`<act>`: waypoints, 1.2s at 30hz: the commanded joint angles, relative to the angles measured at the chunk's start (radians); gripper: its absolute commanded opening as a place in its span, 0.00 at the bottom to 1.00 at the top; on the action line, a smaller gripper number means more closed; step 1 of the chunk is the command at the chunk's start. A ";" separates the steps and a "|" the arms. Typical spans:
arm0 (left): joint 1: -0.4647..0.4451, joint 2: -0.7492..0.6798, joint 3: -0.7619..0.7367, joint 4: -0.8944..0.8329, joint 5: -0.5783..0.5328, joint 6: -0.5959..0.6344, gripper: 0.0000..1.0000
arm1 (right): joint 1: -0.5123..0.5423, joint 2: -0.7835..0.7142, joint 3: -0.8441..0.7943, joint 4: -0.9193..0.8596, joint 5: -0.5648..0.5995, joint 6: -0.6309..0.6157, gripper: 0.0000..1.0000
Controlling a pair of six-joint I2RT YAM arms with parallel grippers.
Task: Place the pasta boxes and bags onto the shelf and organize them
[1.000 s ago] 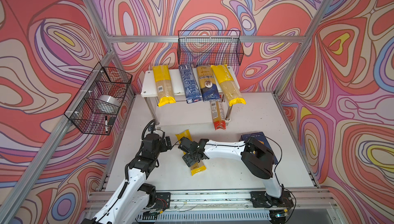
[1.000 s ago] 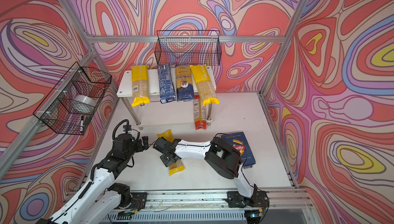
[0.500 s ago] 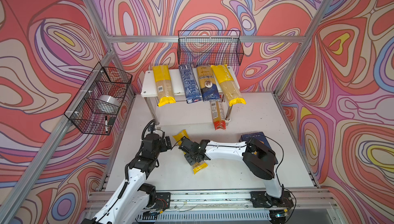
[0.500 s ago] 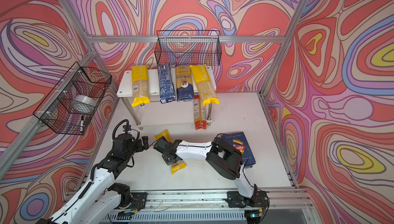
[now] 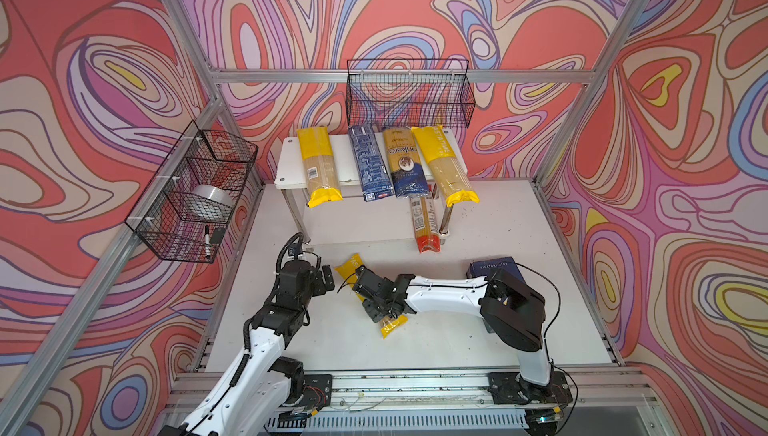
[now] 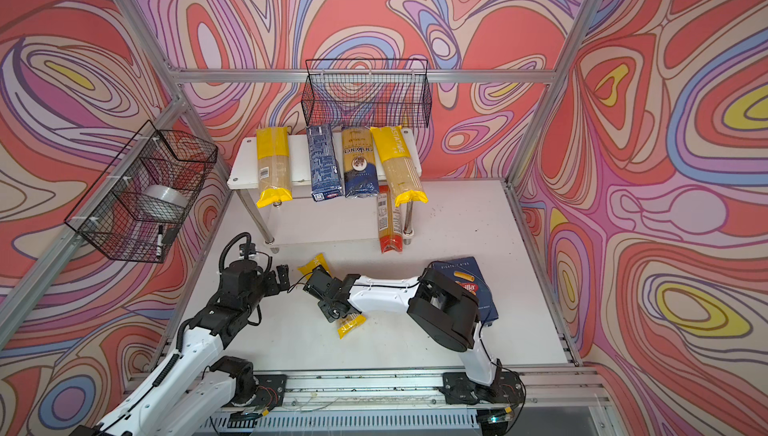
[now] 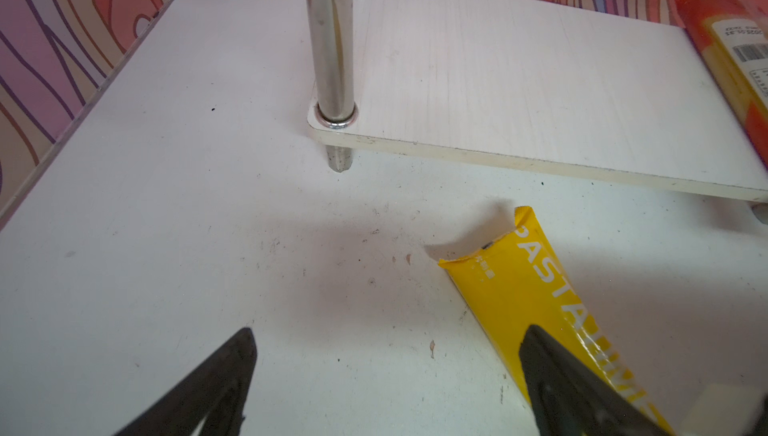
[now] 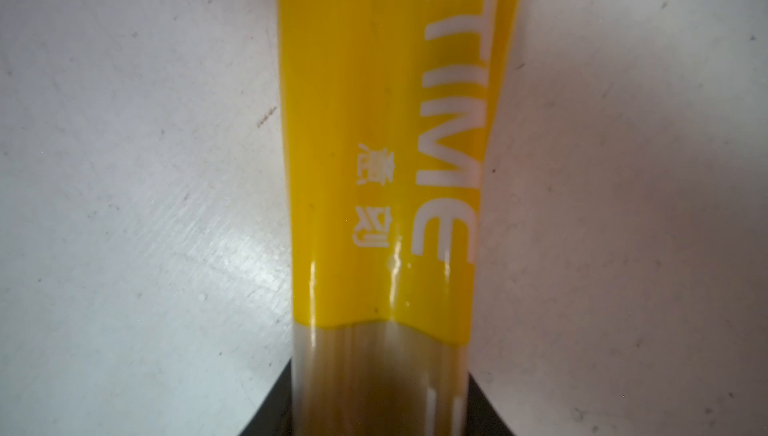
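Between your right gripper's [image 5: 372,295] jaws: yellow packet [image 8: 374,164], pinched across its clear middle; jaws part-closed, pressing both long sides. Can't tell if it is off the desk [image 5: 478,226].
Left gripper [image 7: 388,330]: spread, empty, just beside that packet's yellow end.
Done: beyond both grippers, shelf [image 5: 286,164] top carries two more yellow packets [image 5: 320,168], narrow blue box [image 5: 370,164], ankara bag [image 5: 405,164]; red-ended packet [image 5: 424,222] on lower tier, overhanging.
Left: gripped packet, plus rigatoni box [image 6: 484,301] behind your right arm.
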 commanded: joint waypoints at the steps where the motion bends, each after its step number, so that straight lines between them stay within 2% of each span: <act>1: 0.008 -0.003 -0.007 -0.017 -0.016 -0.008 1.00 | 0.001 -0.054 -0.043 -0.017 0.030 0.022 0.14; 8: 0.009 -0.002 -0.008 -0.015 -0.013 -0.008 1.00 | -0.002 -0.254 -0.204 0.118 0.096 0.058 0.00; 21: 0.009 -0.001 -0.007 -0.016 -0.013 -0.008 1.00 | -0.022 -0.580 -0.495 0.418 0.144 0.092 0.00; 25: 0.009 -0.001 -0.006 -0.017 -0.014 -0.008 1.00 | -0.022 -0.601 -0.514 0.452 0.141 0.083 0.00; 32: 0.009 -0.003 -0.008 -0.017 -0.014 -0.008 1.00 | -0.020 -0.544 -0.461 0.404 0.142 0.094 0.00; 35: 0.009 -0.003 -0.008 -0.017 -0.016 -0.009 1.00 | -0.021 -0.497 -0.405 0.323 0.118 0.086 0.00; 36: 0.009 -0.003 -0.007 -0.017 -0.015 -0.010 1.00 | -0.022 -0.478 -0.381 0.291 0.089 0.077 0.06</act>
